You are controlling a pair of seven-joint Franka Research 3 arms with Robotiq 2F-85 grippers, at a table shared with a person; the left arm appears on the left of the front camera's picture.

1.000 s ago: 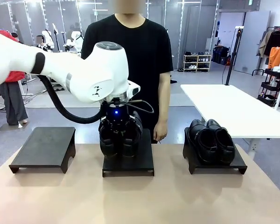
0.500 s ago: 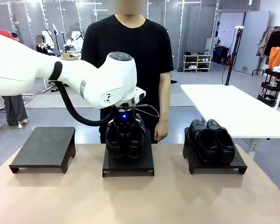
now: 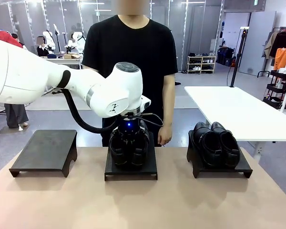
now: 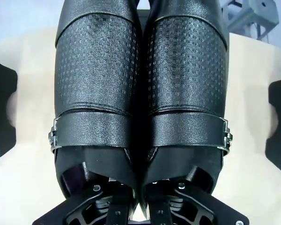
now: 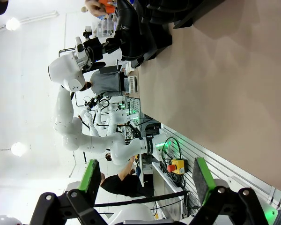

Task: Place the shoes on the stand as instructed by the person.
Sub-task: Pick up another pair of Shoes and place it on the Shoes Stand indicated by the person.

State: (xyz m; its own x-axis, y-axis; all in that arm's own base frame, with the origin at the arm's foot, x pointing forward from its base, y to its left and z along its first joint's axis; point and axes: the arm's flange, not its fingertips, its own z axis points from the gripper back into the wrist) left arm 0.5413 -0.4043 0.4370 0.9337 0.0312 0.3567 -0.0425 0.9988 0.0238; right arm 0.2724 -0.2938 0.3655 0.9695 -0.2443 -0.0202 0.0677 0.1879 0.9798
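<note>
Shoes, buckled pair (image 3: 129,149): front view, held by left gripper (image 3: 128,143) at middle stand (image 3: 131,169); carried rightward and lowered over the last second, now centred on it, so release looks close. Second pair (image 3: 216,143) rests on right stand (image 3: 220,168); left stand (image 3: 45,150) bare. Person (image 3: 129,71) behind the table.

Left wrist view: fingers (image 4: 178,211) closed inside the heels of both shoes (image 4: 140,93); buckles at the outer sides. No readable writing.

Right wrist view: right gripper (image 5: 145,185) wide open, empty, off the table's edge.
</note>
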